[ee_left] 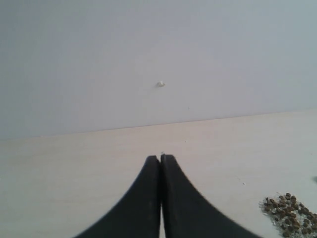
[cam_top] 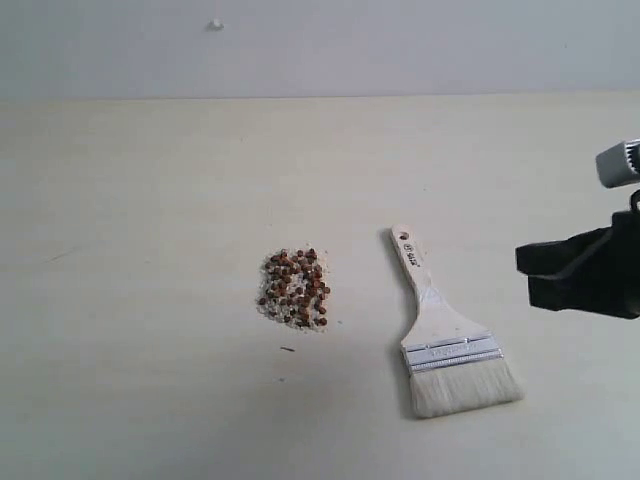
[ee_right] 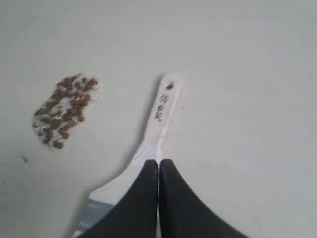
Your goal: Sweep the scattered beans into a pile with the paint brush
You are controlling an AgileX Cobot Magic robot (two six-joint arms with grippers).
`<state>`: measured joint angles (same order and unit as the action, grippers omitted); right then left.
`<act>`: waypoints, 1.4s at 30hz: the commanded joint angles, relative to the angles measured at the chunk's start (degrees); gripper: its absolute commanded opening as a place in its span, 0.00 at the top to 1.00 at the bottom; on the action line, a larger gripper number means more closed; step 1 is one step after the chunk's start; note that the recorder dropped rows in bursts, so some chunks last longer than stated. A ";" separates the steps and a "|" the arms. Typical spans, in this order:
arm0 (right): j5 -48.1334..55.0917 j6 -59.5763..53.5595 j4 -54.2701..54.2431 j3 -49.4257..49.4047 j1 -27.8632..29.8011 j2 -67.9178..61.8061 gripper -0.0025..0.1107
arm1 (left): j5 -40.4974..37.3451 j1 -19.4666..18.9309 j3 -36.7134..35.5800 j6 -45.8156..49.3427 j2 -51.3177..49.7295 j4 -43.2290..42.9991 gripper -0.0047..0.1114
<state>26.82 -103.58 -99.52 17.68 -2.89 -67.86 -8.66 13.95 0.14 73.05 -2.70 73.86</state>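
The beans (cam_top: 293,289) sit in one tight pile mid-table (cam_top: 150,200), so the sweeping looks all but done, with the brush (cam_top: 448,345) lying flat near them, unheld, and the left gripper (ee_left: 160,158) and right gripper (ee_right: 159,163) both pinched closed on nothing.

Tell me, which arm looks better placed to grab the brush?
Probably right: the right end effector sits shut close to the paint brush, pointing at its handle. The left end effector, also shut, has only the beans in its view, no brush.
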 commanded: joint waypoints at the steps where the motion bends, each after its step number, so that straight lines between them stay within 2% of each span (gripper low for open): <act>1: -8.54 0.45 -0.42 -0.07 0.30 13.52 0.98 | -0.08 0.05 -0.14 -0.20 0.29 0.26 0.96; 5: -11.89 0.45 -0.42 -0.79 0.30 32.50 0.98 | -0.08 0.05 -0.14 -0.20 0.29 0.26 0.96; 8: -12.36 2.68 -0.42 -0.79 0.30 40.45 0.98 | -0.08 0.05 -0.14 -0.20 0.29 0.26 0.96; 17: -12.35 6.80 -0.42 -0.79 1.31 42.42 0.98 | -0.08 0.05 -0.14 -0.20 0.29 0.26 0.96; 19: -13.16 16.19 9.18 -0.67 1.31 42.73 0.98 | -0.08 0.05 -0.14 -0.20 0.29 0.26 0.96; 25: -16.65 76.07 63.60 -0.67 1.31 46.66 0.98 | -0.08 0.05 -0.14 -0.20 0.29 0.26 0.96; 27: -16.77 89.16 78.15 -0.67 1.31 49.18 0.98 | -0.08 0.05 -0.14 -0.20 0.29 0.26 0.96; 30: -15.83 99.88 91.43 -0.67 1.31 53.49 0.98 | -0.08 0.05 -0.14 -0.20 0.29 0.26 0.96; 33: -14.80 106.81 98.08 -1.24 1.31 58.29 0.98 | -0.08 0.05 -0.14 -0.20 0.29 0.26 0.96; 42: -12.94 109.34 106.15 -9.78 1.31 67.86 0.98 | -0.08 0.05 -0.14 -0.20 0.29 0.26 0.96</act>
<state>13.12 5.39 4.28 10.41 -1.82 -1.01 -8.66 13.95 0.14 73.05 -2.70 73.86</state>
